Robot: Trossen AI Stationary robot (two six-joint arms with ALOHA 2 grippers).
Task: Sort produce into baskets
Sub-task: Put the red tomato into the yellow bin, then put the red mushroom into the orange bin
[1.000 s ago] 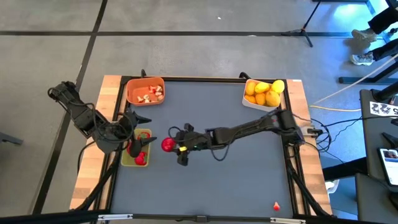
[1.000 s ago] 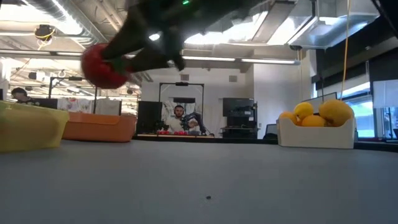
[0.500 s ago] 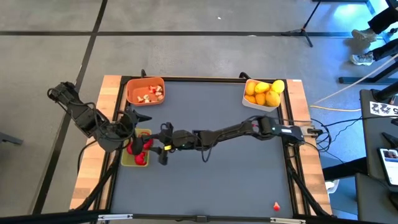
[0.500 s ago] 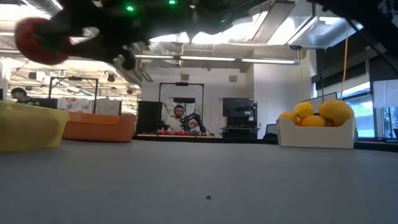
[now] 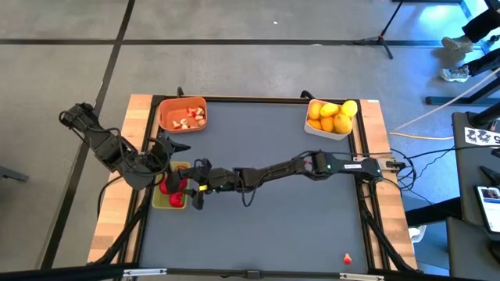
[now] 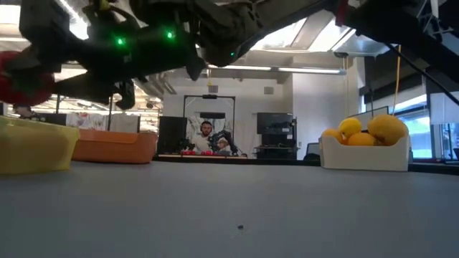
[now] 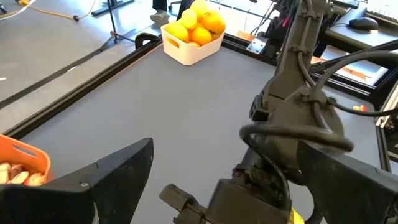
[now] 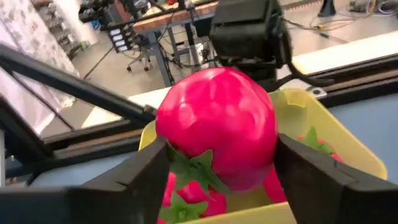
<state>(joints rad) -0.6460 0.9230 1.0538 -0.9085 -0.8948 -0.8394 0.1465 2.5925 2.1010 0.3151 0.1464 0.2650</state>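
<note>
Table edges: the dark grey table mat (image 5: 273,218) is framed by a black rail with bare wood strips along the left and right sides.
Open room: the middle and near part of the mat is bare apart from one small red piece (image 5: 347,257) near the near right corner.
Far left corner: shallow orange rectangular basket (image 5: 183,114) holding small pale-and-red bits (image 5: 189,119).
Far right corner: white rectangular basket (image 5: 328,117) piled with round yellow and orange citrus fruits (image 5: 331,115).
Left edge, mid-depth: translucent yellow-green rectangular basket (image 5: 171,186), just beside the left rail, with red strawberry-like pieces (image 5: 176,199) inside.
Right arm: stretched from its base at the right edge across the mat to the yellow-green basket, raised well above the middle of the table.
Right gripper (image 8: 217,168): directly over the yellow-green basket, at its right rim.
Right gripper opening: fingers spread partly apart, one on each side of a large red strawberry-shaped toy with green leaves (image 8: 216,129).
Right gripper contact: the strawberry sits between the two fingers; whether the pads press on it cannot be told.
Strawberry position: above the basket's interior, over the other red pieces, as the right wrist view shows.
Left gripper (image 5: 166,151): at the left edge, just far-left of the yellow-green basket, fingers fully spread, holding nothing.
Clearance: the two grippers stand close together over the same basket.
Background, low view: a person (image 6: 206,136) seated well beyond the table.
</note>
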